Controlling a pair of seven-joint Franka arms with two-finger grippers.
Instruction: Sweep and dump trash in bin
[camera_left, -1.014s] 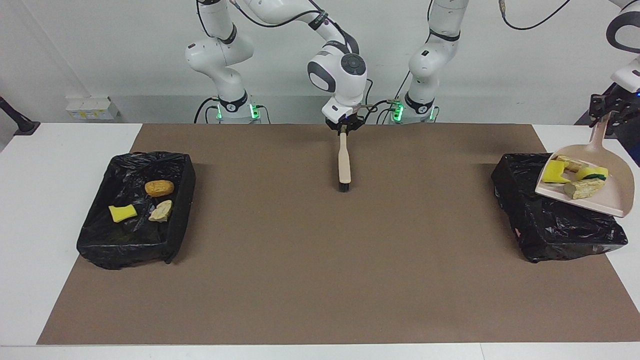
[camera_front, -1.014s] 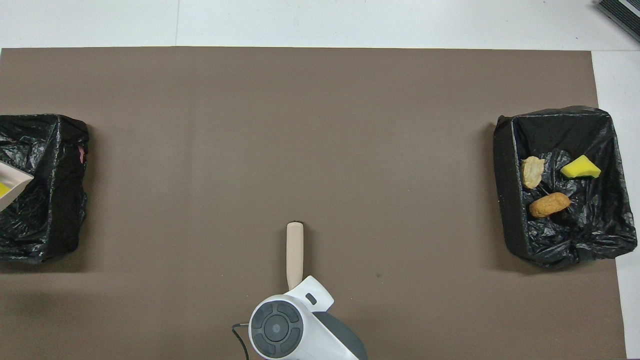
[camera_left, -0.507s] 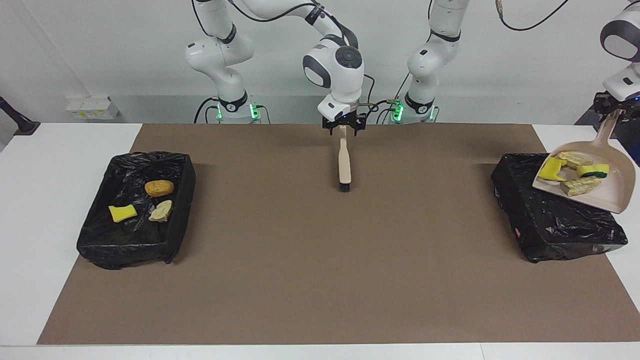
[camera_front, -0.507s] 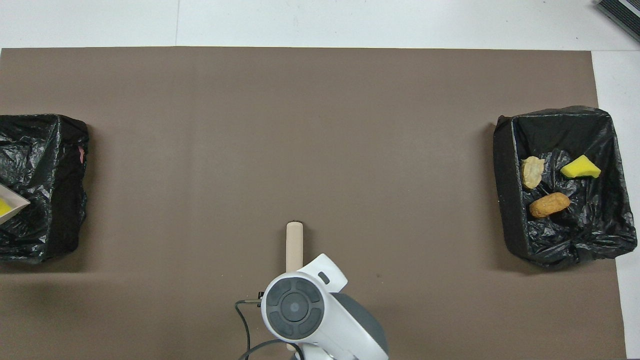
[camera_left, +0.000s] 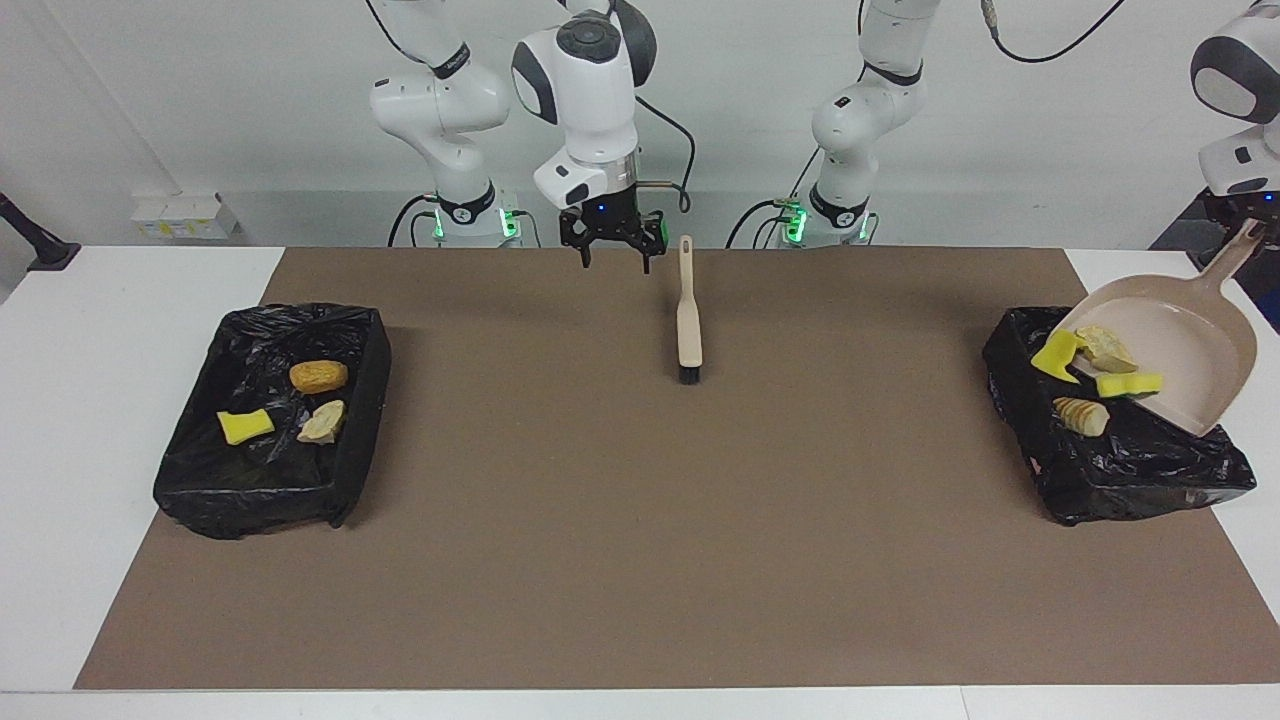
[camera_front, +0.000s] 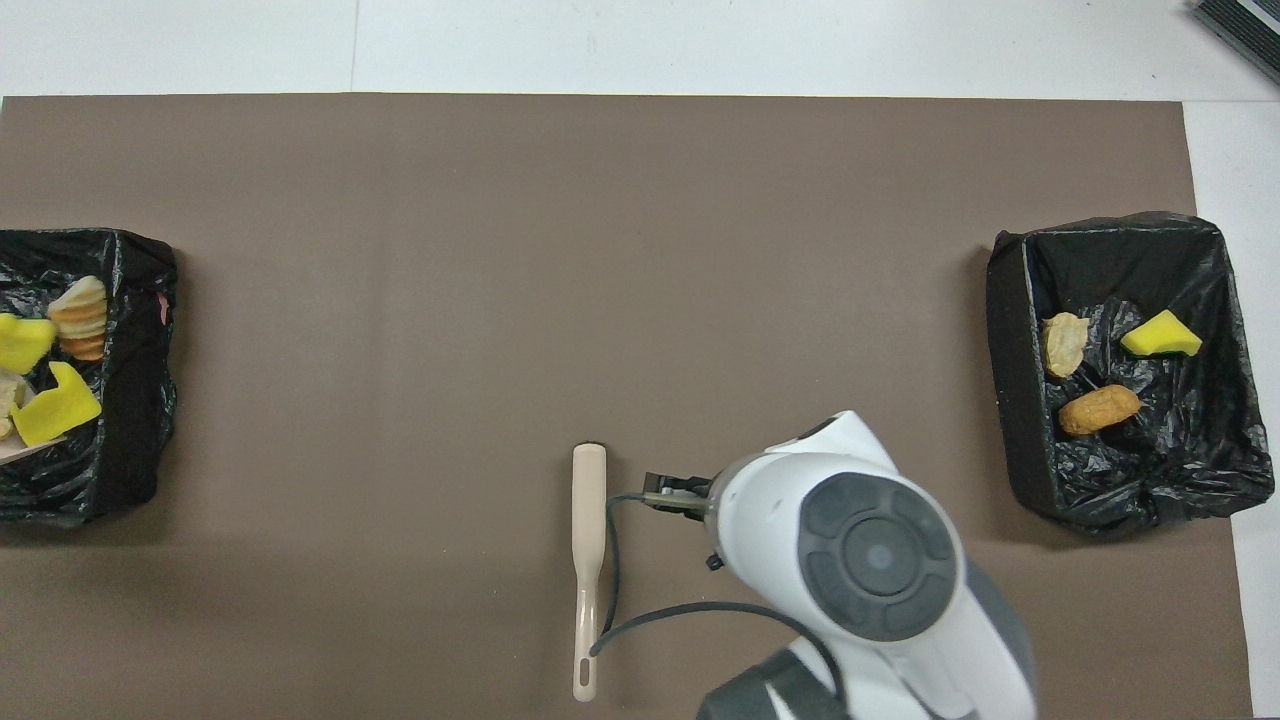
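A brown paper-like mat (camera_left: 640, 520) covers most of the white table (camera_left: 110, 330); the wall at my end of the room is plain white.

Two shallow bins stand on the mat, each lined with crinkled, glossy black plastic. The bin at my right arm's end (camera_left: 270, 495) holds three scraps: a golden-brown bread-like piece (camera_left: 319, 376), a flat yellow sponge chunk (camera_left: 245, 426) and a pale crusty lump (camera_left: 322, 422). The bin at my left arm's end (camera_left: 1130, 480) holds a ridged beige lump (camera_left: 1081, 415) on its liner.

A beige brush (camera_left: 687, 320) lies flat on the mat near my bases, its smooth, flattened handle pointing toward me and its short black bristles away from me.

My right gripper (camera_left: 613, 252) hangs above the mat beside the brush handle — fingers spread apart, pointing down, holding nothing. The arm's forearm stands nearly vertical above it.

My left arm reaches out past its end of the table. Its gripper is mostly out of the facing view's edge; its fingers are closed on the handle of a smooth beige plastic dustpan (camera_left: 1190, 350). The pan tilts steeply, lip down over the bin — two yellow sponge chunks (camera_left: 1057, 354) and a pale lump (camera_left: 1103, 347) sit at the lip.
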